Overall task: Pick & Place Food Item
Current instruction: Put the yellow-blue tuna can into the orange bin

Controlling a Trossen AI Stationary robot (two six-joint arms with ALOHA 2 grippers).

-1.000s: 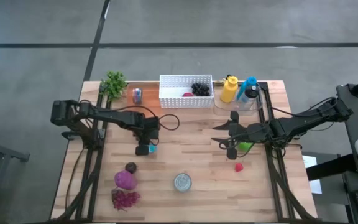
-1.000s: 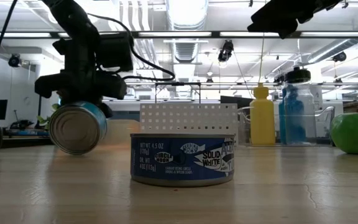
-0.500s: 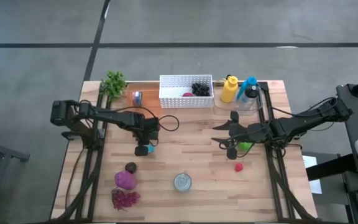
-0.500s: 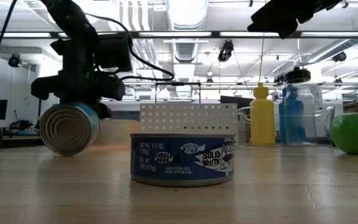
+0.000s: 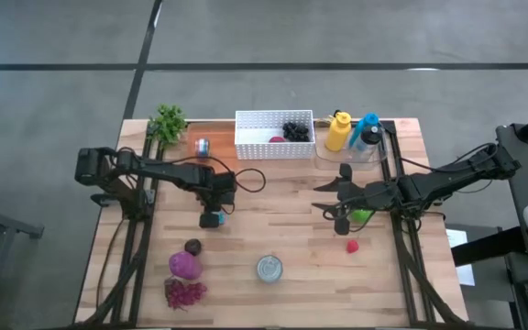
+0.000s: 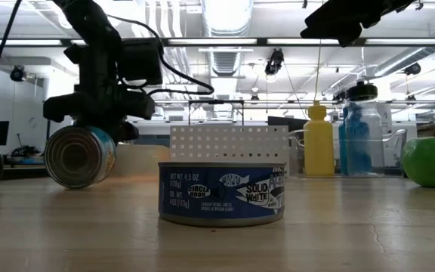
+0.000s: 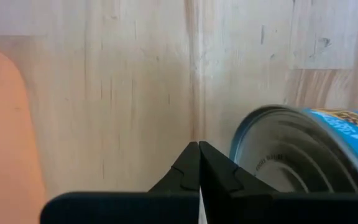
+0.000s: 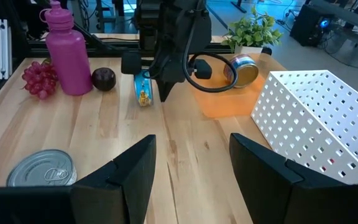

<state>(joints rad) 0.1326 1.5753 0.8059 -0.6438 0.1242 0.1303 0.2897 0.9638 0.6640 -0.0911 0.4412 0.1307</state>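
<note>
A short blue-labelled can stands on its curved side wall on the table, one flat end toward the near edge. My left gripper is shut and points down. It stands just on the far side of this can, left of the table's middle. My right gripper hangs open above the table right of the middle, with nothing between its fingers. A flat tuna can sits upright near the front edge. My left gripper's shut fingertips come from above and stand right beside the rim of the can's flat end. I cannot tell whether they touch it.
At the far edge stand a white perforated basket, a yellow bottle, a blue bottle and a plant. A second can lies on an orange plate. Also here: green fruit, red berry, purple bottle, plum, grapes.
The blue can beside my left gripper has rolled a short way toward the table's left edge, still on its side wall with its flat end toward the near edge.
</note>
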